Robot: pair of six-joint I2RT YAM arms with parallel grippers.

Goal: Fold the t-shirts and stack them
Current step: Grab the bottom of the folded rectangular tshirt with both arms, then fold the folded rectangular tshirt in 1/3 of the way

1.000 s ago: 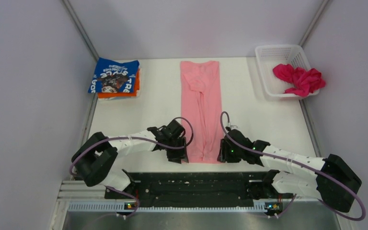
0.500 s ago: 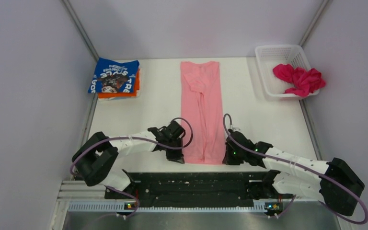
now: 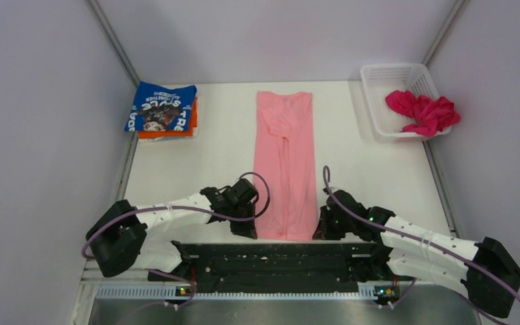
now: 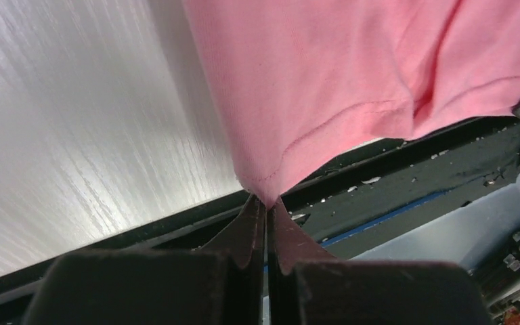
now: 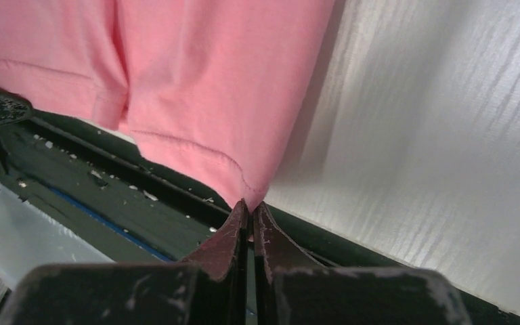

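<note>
A light pink t-shirt [image 3: 286,162], folded into a long narrow strip, lies down the middle of the table [image 3: 217,149]. Its near hem reaches the table's front edge. My left gripper [image 3: 256,233] is shut on the hem's near left corner [image 4: 265,193]. My right gripper [image 3: 317,234] is shut on the near right corner [image 5: 247,193]. A folded blue t-shirt with white lettering [image 3: 162,107] rests on a folded orange t-shirt [image 3: 169,133] at the far left. A crumpled magenta t-shirt [image 3: 421,112] hangs over the basket's rim.
The white lattice basket [image 3: 389,84] stands at the far right corner. Grey walls close in the table on both sides and at the back. The black base rail [image 3: 277,261] runs along the near edge, just under the pink hem.
Both grippers have closed on the pink t-shirt's near corners and drawn back toward the front edge, pulling the hem with them. The strip now lies longer and straighter.
</note>
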